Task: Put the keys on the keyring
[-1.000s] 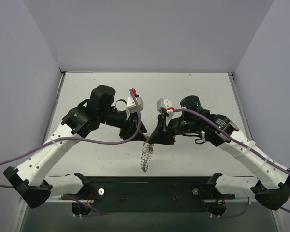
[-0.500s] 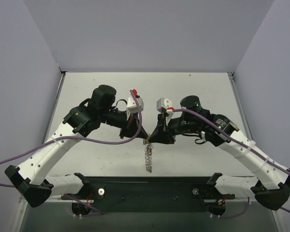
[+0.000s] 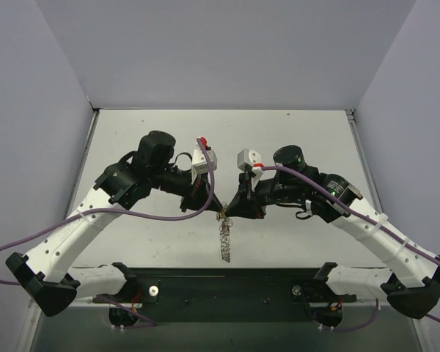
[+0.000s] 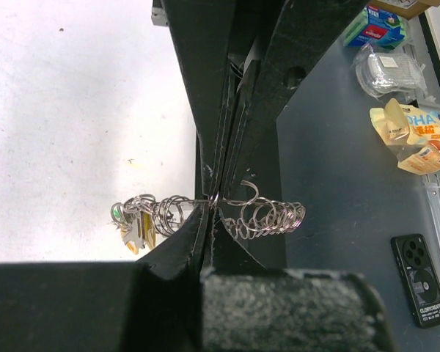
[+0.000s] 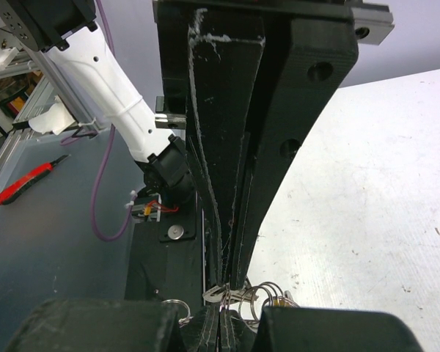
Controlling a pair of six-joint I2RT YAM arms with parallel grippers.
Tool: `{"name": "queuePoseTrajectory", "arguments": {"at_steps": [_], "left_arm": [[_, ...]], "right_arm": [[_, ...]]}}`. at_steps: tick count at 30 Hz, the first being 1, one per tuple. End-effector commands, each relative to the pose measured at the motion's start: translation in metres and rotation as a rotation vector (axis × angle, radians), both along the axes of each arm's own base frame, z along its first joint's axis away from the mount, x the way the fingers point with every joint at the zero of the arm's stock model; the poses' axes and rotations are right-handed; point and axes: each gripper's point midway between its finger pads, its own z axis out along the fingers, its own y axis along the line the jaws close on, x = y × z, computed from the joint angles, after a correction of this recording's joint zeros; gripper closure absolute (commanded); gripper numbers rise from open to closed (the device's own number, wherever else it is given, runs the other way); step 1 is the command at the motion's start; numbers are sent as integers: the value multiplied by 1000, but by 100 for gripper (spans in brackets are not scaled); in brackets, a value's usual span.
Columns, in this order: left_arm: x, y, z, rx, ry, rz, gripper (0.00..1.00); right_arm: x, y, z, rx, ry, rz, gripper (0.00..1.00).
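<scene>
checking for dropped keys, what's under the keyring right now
Beneath the keyring, held by the left claw, show white table and the black base plate. Keys hang on its end. The claw's fingers cover the strip directly below the grip.

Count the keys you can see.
2 clearly: a yellow-headed key and a green-headed key, hanging together at one end of the keyring. Others may be hidden in the coils.

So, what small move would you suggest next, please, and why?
Probably pull the right pincer slightly away, opening the silver coiled metal keyring: both it and the left pincer are shut on its wire, small yellow-headed silver keys bunched beside.
</scene>
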Motion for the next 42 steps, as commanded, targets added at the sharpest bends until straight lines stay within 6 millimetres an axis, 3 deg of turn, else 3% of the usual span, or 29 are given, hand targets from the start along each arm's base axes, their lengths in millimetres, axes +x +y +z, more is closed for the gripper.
{"name": "queuePoseTrajectory", "arguments": {"at_steps": [1,20,28,39,42], "left_arm": [[-4,8,-6,28,11,14,100],[-2,6,-25,69,73,24,100],[-1,-1,-22,20,76,8,100],[-2,-13,-10,-73,82,-29,100],[-1,-9,-8,-70,57,-8,89]], "right_arm": [[-4,0,40,112,-97,17,100],[-9,-1,51,157,-108,28,100],[-17,0,63,216,-114,56,100],[-20,1,65,243,-97,65,100],[-20,1,66,244,-100,64,100]]}}
